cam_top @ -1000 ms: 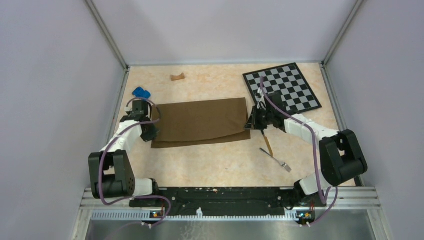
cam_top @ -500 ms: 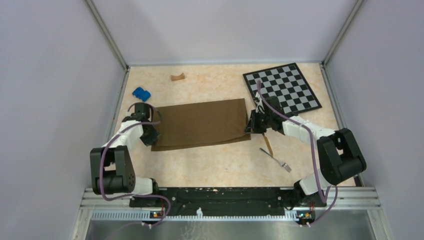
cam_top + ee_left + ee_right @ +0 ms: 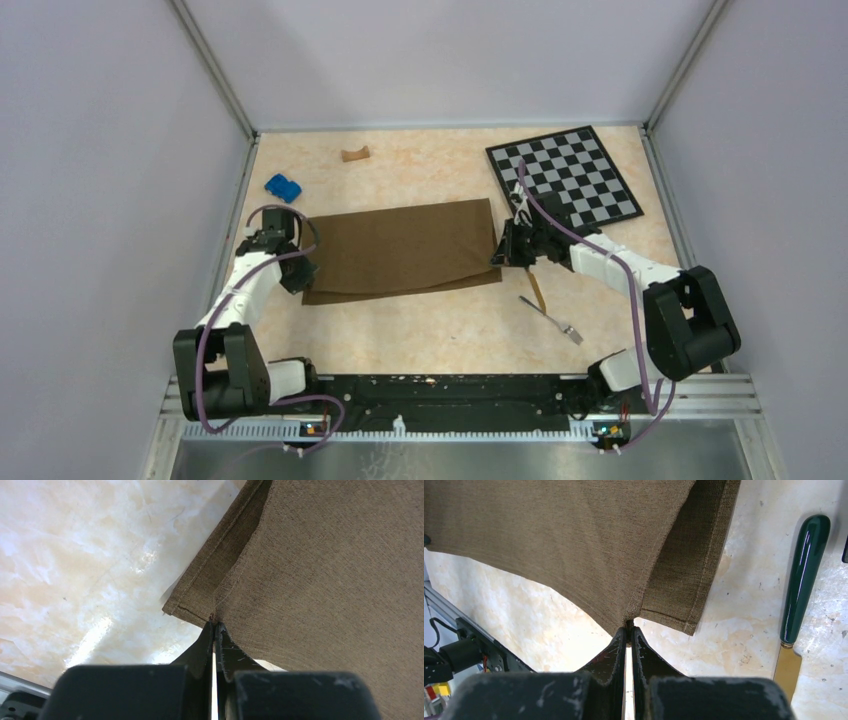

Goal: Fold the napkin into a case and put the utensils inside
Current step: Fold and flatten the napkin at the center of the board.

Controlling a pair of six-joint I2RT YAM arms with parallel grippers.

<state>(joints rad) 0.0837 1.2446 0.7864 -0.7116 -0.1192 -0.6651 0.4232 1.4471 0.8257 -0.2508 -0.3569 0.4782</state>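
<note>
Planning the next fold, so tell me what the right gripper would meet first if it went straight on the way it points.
The napkin: the right gripper is shut on its corner, and the cloth spreads straight ahead of it. The knife lies off to the side, probably outside that line.

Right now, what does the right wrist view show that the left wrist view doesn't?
Only the right wrist view: the knife, with a green handle and a brass-coloured blade, lying on the table beside the napkin and apart from it. It also shows the right gripper, shut on the top layer's corner.
Only the left wrist view: the left gripper, shut on the top layer's corner at its own end.
Both: the napkin doubled over, its lower hemmed corner peeking out, and bare marbled table.
</note>
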